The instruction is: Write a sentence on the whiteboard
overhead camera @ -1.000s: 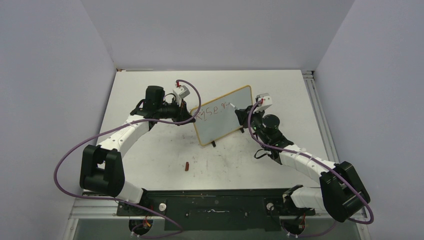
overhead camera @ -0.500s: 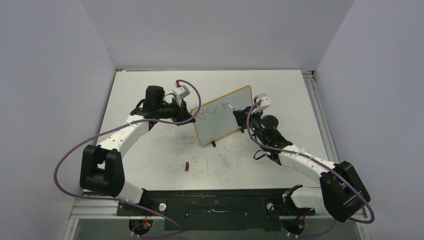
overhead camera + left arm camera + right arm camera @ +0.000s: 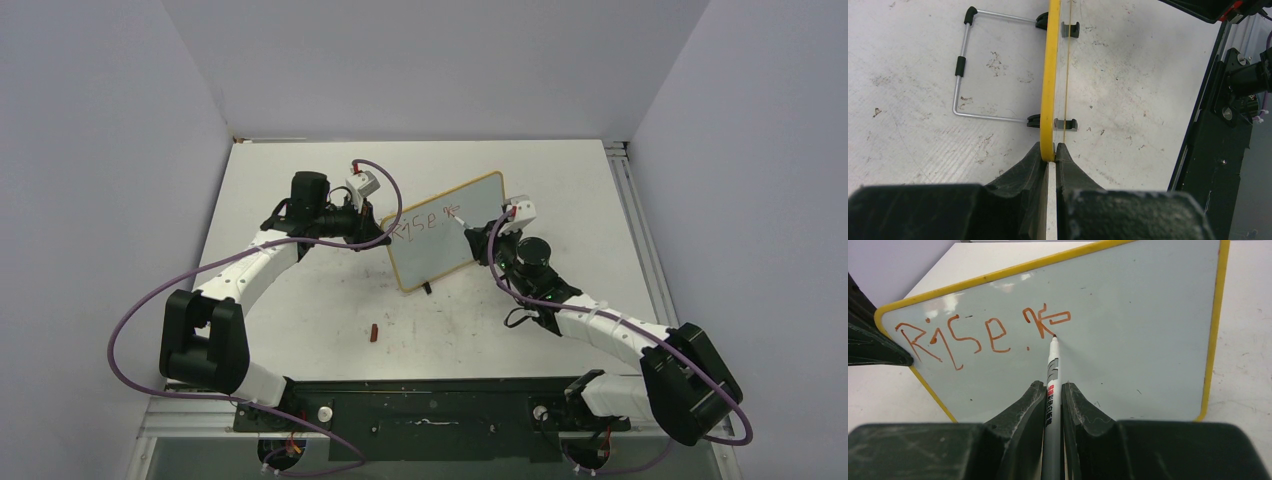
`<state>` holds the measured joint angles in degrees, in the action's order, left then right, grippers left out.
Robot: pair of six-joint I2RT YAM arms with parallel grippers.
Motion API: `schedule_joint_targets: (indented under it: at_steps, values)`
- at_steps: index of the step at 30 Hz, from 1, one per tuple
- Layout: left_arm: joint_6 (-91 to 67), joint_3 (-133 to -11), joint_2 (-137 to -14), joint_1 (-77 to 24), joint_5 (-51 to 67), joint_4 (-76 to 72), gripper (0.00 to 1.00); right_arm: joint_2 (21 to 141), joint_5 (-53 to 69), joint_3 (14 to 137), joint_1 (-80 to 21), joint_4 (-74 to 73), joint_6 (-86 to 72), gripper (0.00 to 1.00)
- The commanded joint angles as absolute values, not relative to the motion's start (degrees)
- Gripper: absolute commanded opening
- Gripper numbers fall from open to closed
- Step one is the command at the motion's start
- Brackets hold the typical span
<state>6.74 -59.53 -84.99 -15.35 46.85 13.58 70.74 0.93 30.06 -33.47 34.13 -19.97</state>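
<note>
Backdrop: pale lilac walls (image 3: 100,150) on three sides, with a scuffed white counter (image 3: 300,300) below.
Sentence: the sentence (image 3: 996,336) reads "Rise" so far in red-brown strokes, and the next word is barely begun to its right. I judge it well under half done.
Whiteboard: the whiteboard (image 3: 1128,340), yellow-framed, stands on edge mid-counter, toward the far side, with its writing face turned to the right arm. Bare white remains right of and below the letters.
Marker: the marker (image 3: 1052,375) points at the board, its tip touching the foot of the newest stroke.
Right tool: the right tool (image 3: 1053,390) is closed tight on the marker barrel.
Left tool: the left tool (image 3: 1049,149) is pinched on the board's left edge.
Stand: the wire stand (image 3: 960,65) props the back, and the black feet (image 3: 1069,30) rest on the counter.
Stray: a small red piece (image 3: 373,332), perhaps the cap, lies nearer me, well apart from the board.
How I'd do it: use light, even tip pressure and short strokes, match the letter height, and lift cleanly between letters. I'd let the left clamp take the push so the board doesn't rock back.
</note>
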Motion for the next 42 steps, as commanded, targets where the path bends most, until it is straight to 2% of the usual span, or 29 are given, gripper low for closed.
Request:
schedule_joint_targets:
  at_steps: [1,12,26,42]
  values:
    - [8.88,-60.99,-85.08,-15.82,46.93,15.47,0.0,68.5,-2.38,29.41,-33.57,34.68,-19.1,0.05]
    - [8.88,-60.95,-84.9,-15.86,46.75,15.37,0.0,67.65,-4.27,30.52,-32.66,34.03,-18.6,0.05]
    - [8.88,-61.09,-85.17,-15.88,46.77,15.36,0.0,62.11,3.22,31.47,-31.3,29.15,-16.71,0.05]
    - [8.88,-61.12,-85.24,-15.92,45.8,15.46,0.0,62.05,14.5,34.33,-22.42,25.82,-15.07,0.05]
